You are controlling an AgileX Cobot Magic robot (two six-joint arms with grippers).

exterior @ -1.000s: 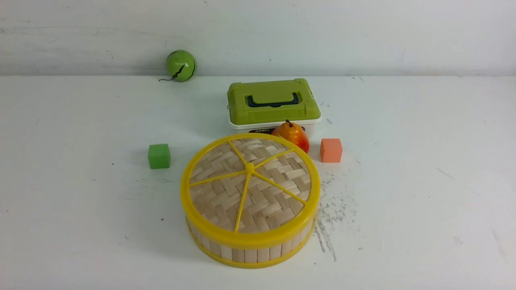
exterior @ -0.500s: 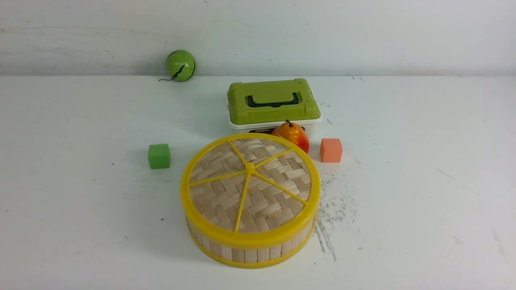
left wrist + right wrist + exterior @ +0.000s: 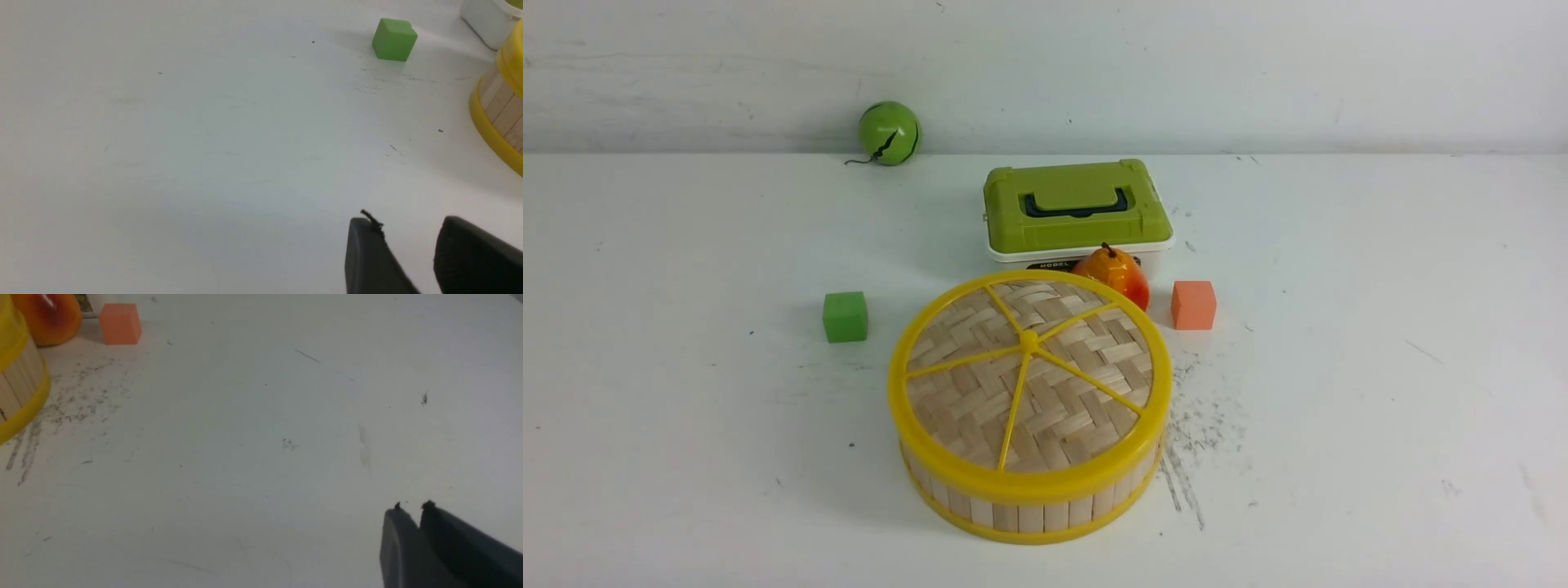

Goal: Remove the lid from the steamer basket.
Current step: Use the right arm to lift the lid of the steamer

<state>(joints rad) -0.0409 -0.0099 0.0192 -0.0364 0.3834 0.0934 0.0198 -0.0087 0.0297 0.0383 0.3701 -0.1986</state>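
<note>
The lid [image 3: 1029, 367], a woven bamboo disc with a yellow rim, spokes and centre knob, sits closed on the steamer basket [image 3: 1029, 514] at the front middle of the table. Neither gripper shows in the front view. In the left wrist view my left gripper [image 3: 406, 220] is open and empty above bare table, well away from the basket's wall [image 3: 500, 110]. In the right wrist view my right gripper [image 3: 412, 507] is shut and empty above bare table, far from the basket's wall [image 3: 18, 388].
A green-and-white box [image 3: 1076, 208] stands behind the basket, with an orange-red fruit [image 3: 1115, 273] between them. An orange cube [image 3: 1193, 305] lies right of the fruit, a green cube [image 3: 845, 316] left of the basket, and a green ball [image 3: 889, 132] at the back wall.
</note>
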